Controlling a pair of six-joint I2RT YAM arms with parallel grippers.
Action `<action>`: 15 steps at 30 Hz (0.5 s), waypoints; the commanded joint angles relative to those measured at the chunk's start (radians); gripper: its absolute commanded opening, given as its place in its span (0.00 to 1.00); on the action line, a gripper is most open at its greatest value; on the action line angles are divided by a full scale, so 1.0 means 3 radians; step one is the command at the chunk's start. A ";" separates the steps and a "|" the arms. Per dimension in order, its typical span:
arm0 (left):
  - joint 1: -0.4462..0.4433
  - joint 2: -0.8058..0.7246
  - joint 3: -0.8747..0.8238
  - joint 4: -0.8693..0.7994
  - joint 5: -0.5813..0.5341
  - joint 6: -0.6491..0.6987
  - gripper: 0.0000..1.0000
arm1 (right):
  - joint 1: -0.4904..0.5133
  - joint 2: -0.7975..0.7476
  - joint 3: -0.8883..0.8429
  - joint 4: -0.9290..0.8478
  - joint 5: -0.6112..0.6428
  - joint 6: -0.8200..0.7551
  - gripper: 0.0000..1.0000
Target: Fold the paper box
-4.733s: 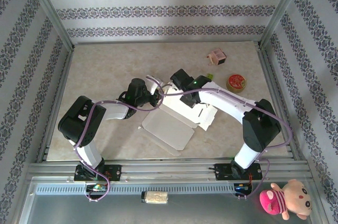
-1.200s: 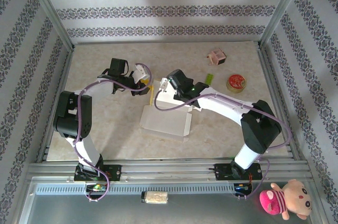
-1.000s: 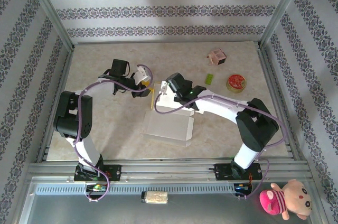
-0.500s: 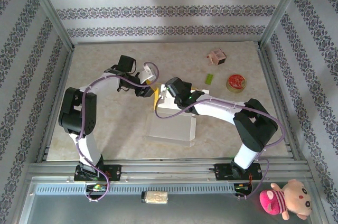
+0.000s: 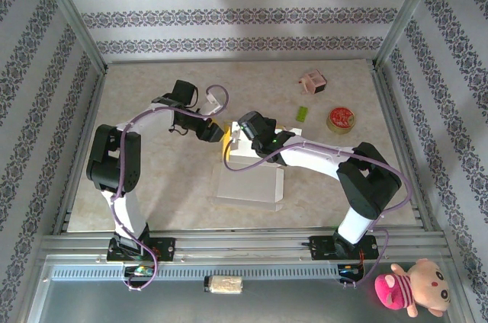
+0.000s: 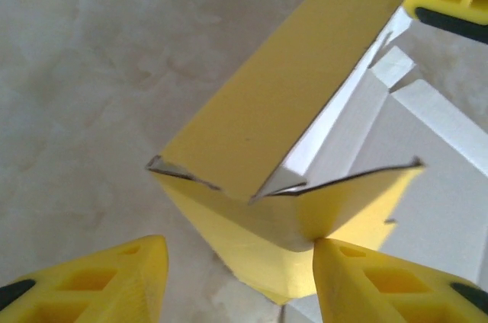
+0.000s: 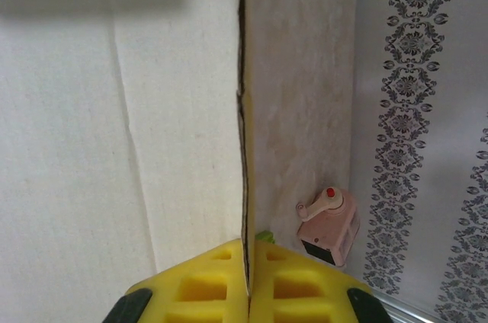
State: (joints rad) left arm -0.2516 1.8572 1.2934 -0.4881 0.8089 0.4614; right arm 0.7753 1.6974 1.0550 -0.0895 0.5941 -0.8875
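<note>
Top external: why do we have the paper box [image 5: 248,180] half raised at the middle of the table [image 5: 137,94]?

We pinch one standing wall in the right gripper [image 5: 237,135], its fingers closed tight on the cardboard edge, to hold that wall upright while the white base lies flat.

And the left gripper [image 6: 240,286]?

Its fingers stand apart, straddling the yellow corner without clamping. We judge it is placed there to tuck the corner flaps in.
</note>
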 commanded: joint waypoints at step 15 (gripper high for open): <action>-0.0145 -0.0110 -0.0403 0.0730 -0.0445 -0.0998 0.50 | 0.0058 -0.0010 0.0000 0.0107 0.0010 0.0037 0.01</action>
State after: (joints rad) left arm -0.2764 1.8446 1.1973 -0.3882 0.7403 0.2527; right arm 0.7773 1.6981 1.0550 -0.0551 0.5945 -0.8890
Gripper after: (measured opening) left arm 0.509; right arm 0.058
